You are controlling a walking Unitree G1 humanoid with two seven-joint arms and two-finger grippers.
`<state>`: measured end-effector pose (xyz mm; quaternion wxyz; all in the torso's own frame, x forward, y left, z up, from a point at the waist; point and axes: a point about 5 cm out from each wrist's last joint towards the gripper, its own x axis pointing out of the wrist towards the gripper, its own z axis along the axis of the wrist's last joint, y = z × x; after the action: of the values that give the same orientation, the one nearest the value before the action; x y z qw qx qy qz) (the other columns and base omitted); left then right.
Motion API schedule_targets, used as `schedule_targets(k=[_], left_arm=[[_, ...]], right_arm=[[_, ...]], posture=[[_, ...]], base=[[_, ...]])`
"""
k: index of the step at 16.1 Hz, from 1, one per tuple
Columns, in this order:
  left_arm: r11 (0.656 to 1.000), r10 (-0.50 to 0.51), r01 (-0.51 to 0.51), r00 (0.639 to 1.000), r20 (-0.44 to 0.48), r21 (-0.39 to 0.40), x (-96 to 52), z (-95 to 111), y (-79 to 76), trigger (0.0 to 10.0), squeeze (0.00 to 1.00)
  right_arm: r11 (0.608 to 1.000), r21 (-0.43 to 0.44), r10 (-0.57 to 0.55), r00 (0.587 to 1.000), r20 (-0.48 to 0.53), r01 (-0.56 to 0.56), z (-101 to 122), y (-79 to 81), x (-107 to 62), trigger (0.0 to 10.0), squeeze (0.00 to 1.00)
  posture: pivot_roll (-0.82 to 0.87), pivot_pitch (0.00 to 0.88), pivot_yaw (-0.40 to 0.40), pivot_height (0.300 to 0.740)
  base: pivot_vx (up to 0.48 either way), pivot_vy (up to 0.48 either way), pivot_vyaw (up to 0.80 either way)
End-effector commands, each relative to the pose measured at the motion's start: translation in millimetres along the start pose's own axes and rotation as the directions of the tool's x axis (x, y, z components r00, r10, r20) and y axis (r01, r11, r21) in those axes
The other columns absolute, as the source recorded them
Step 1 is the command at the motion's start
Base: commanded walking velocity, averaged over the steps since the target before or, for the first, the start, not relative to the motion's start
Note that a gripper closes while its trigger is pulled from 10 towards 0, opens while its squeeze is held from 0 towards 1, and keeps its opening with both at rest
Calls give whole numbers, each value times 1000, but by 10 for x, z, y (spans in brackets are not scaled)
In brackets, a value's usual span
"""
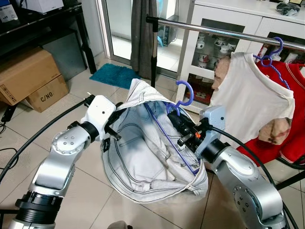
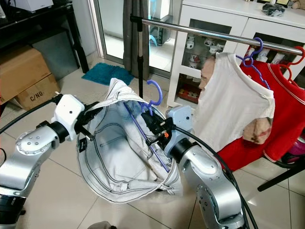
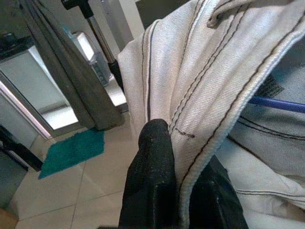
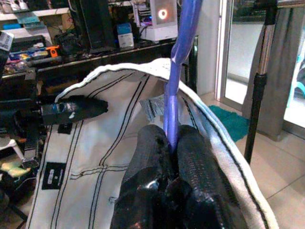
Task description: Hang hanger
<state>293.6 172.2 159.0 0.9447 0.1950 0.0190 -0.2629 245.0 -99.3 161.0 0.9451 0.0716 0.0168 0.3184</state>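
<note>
Hanger [image 1: 183,98], blue plastic, carries a pale denim garment [image 1: 147,152] and is held up between both arms, in front of and below the rail [image 1: 224,32], not touching it.

Right gripper [image 4: 172,143]: fingers clenched on the hanger's neck just under the hook; in the right wrist view the blue stem rises straight out from between the two black fingers [image 4: 147,162]. Hook points up, clear of the rail.

Left gripper [image 3: 178,157]: pinching the garment's stitched waistband edge on the side away from the hook; in the left wrist view the hem passes between the two fingers. It holds cloth, not the hanger itself. A blue hanger arm shows inside the garment beyond that grip.

Garment sags open below both grippers, bottom hanging above the tiled floor [image 1: 86,191].

Rail: already loaded to the robot's right with a white shirt [image 1: 248,100] on a blue hanger and a red garment [image 1: 290,109] beside it. The rail's stretch left of the shirt, above the held hanger, is bare.

Background: teal mat [image 1: 114,75] by the door, cardboard boxes [image 1: 31,78] at left.
</note>
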Motion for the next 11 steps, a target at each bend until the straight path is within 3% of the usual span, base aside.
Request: schedule_targets(k=[1,4,6,7,8,9,11], left_arm=[[1000,21,-21,998,53,1,5,148,118,0,0],[1000,9,-8,991,133,-4,55,397,225,0,0],[997,76,-73,981,180,-24,72,545,407,0,0],[987,153,-138,966,210,-81,41,669,636,0,0],[983,173,-154,961,216,-102,26,703,712,0,0],[968,239,-214,947,215,-133,-17,746,912,0,0],[934,356,-347,925,132,-87,-121,670,1295,0,0]], right_arm=[[1000,-25,10,998,65,-8,124,-11,0,0,0],[999,-40,10,1000,16,-9,47,-31,-22,0,0],[998,-39,48,999,-10,-48,20,-19,-40,0,0],[984,-47,169,984,-59,-172,-15,40,-106,0,0],[976,-46,208,976,-66,-211,-18,60,-135,0,0],[964,-16,264,963,-50,-266,10,84,-191,0,0],[942,88,321,945,57,-325,153,86,-258,0,0]], posture=[[-1,0,2,740],[1,0,2,740],[1,0,3,740],[0,0,3,740],[1,0,2,740],[1,0,3,740],[3,0,2,740]], base=[[0,0,0],[0,0,0],[0,0,0],[0,0,0],[0,0,0],[0,0,0],[0,0,0]])
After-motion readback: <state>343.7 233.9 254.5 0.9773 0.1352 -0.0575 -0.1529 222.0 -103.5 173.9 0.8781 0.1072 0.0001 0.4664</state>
